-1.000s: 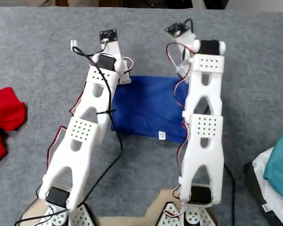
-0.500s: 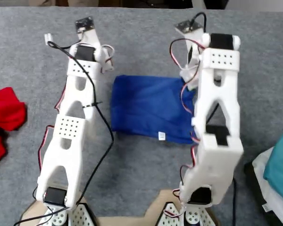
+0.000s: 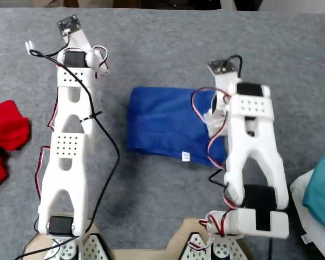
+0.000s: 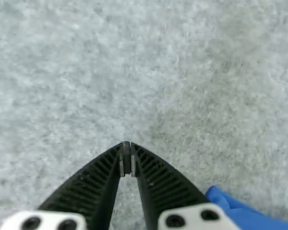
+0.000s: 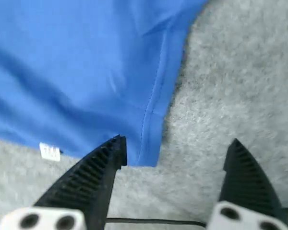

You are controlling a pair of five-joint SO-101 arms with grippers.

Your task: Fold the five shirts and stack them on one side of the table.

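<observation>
A blue shirt point(image 3: 168, 122) lies folded into a rectangle in the middle of the grey table, with a white tag point(image 3: 186, 156) at its near edge. My left arm point(image 3: 70, 108) stretches to the far left, away from the shirt. Its gripper point(image 4: 126, 160) is shut on nothing over bare grey cloth, and a corner of the blue shirt point(image 4: 240, 213) shows beside it. My right arm point(image 3: 249, 135) is drawn back over the shirt's right edge. The right gripper point(image 5: 175, 148) hangs open above that edge of the blue shirt point(image 5: 86, 72), one finger over the fabric and one over the table.
A crumpled red shirt point(image 3: 8, 132) lies at the table's left edge. At the right edge a teal shirt point(image 3: 322, 195) rests on a white garment point(image 3: 300, 187). Grey table point(image 3: 168, 49) shows beyond the blue shirt and in front of it.
My left arm has swung left, off the shirt's far left corner. My right arm has pulled back from the far right corner toward its base. The blue shirt has stayed put.
</observation>
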